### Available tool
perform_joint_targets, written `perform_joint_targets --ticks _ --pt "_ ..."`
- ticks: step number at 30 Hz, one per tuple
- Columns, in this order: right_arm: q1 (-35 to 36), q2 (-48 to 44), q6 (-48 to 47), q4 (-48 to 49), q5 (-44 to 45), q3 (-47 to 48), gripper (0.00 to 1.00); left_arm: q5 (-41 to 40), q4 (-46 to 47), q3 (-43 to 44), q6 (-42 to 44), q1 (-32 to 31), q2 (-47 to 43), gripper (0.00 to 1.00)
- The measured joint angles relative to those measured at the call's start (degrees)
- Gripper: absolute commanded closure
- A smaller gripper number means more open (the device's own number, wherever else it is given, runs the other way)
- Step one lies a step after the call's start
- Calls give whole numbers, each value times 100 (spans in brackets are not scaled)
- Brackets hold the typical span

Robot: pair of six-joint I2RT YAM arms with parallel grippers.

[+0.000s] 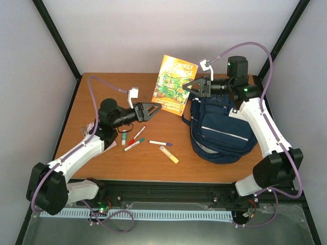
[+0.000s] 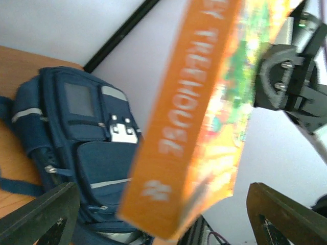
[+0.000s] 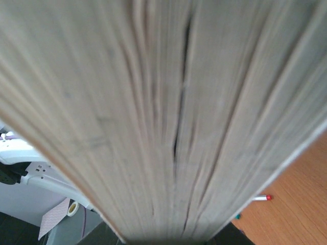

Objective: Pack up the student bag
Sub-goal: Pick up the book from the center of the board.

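Observation:
The navy-blue student bag [image 1: 222, 133] lies on the right of the wooden table; it also shows in the left wrist view [image 2: 76, 148]. My right gripper [image 1: 197, 88] is shut on the right edge of an orange book [image 1: 174, 83] and holds it off the table, just left of the bag's far end. The book's page edges [image 3: 163, 112] fill the right wrist view. My left gripper [image 1: 154, 108] is open and empty, below and left of the book, pointing at it. In the left wrist view the book [image 2: 204, 102] hangs beyond my open fingers [image 2: 41, 219].
Several markers [image 1: 135, 138], a purple-tipped pen [image 1: 160, 143] and a yellow stick [image 1: 169, 154] lie on the table [image 1: 153, 168] between the left arm and the bag. A pink item [image 1: 91, 127] lies under the left arm.

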Motion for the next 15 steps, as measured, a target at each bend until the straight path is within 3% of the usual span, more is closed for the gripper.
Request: perform_joint_targets --ticks 11,15 --pt "-70 -37 352 295 -11 -170 97 -304 1484 -72 -905 -431 590 10" --pt "-70 -59 417 339 -20 -173 97 -442 1770 -87 -1156 -546 817 19"
